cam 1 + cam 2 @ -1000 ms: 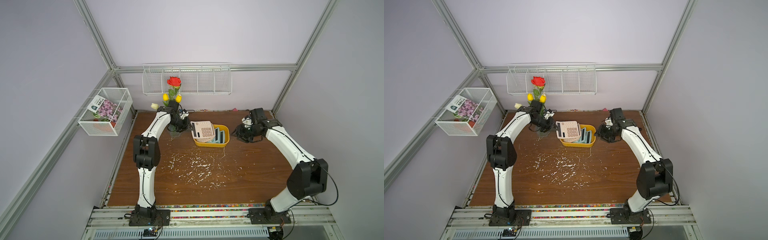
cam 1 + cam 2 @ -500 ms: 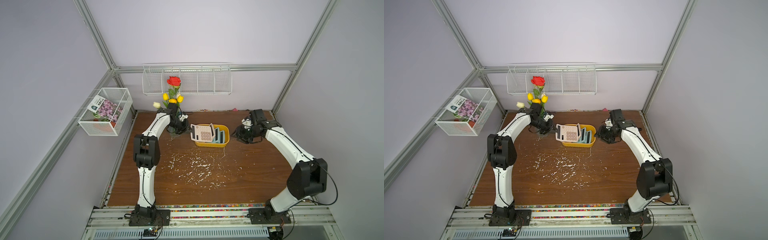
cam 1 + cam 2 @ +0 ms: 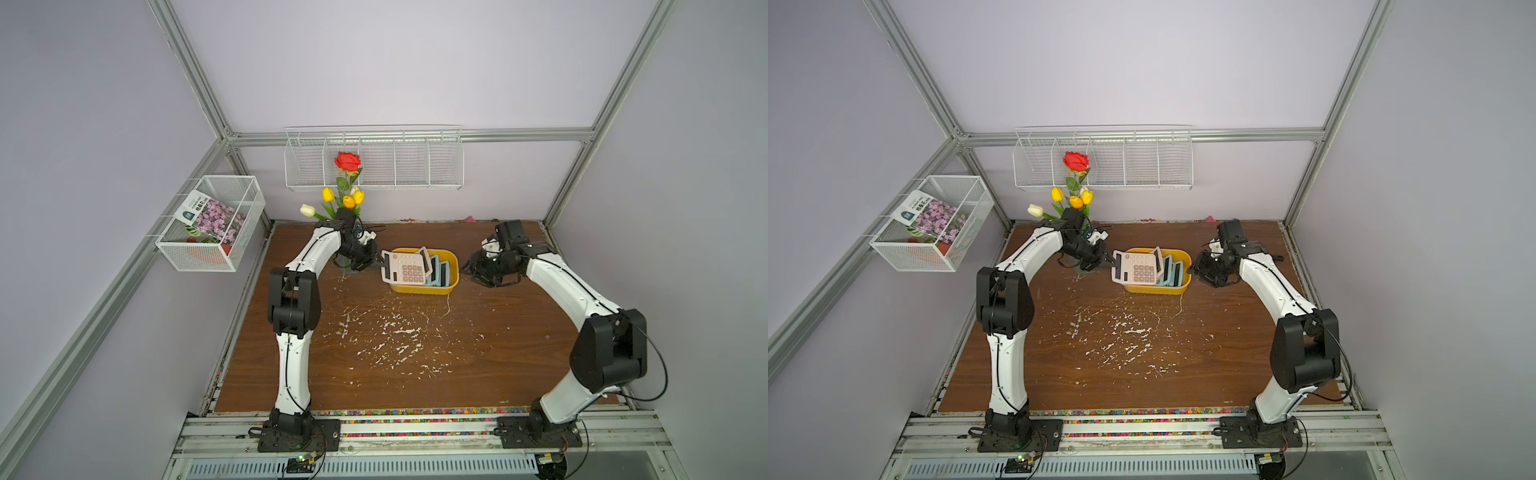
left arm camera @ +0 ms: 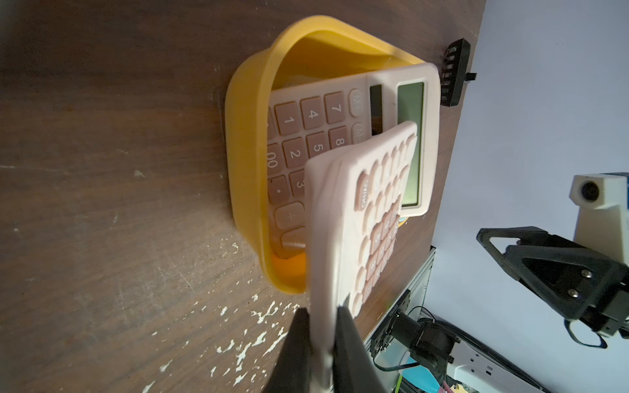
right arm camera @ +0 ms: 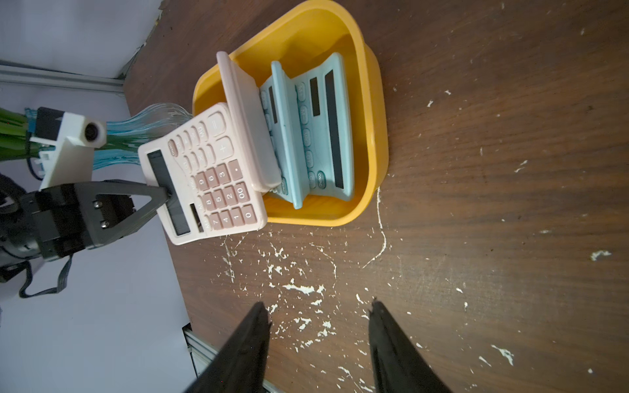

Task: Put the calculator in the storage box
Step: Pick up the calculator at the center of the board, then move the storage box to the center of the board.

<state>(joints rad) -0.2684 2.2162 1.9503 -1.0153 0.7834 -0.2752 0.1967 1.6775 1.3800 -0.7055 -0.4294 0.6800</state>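
Calculator (image 5: 204, 180) has sunk lower, now tilted over storage box (image 5: 371, 136) rim beside second pink calculator (image 5: 248, 126). Left fingers (image 4: 352, 340) pinch its edge; right fingers (image 5: 252, 340) half-spread, empty. Nearly placed.

storage box (image 5: 370, 112): smooth plastic | table (image 5: 493, 170): scuffed wood | calculator (image 5: 218, 190): matt plastic

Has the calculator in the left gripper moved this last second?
Yes: the held calculator has sunk slightly; its top edge now level with the far rim of the storage box.
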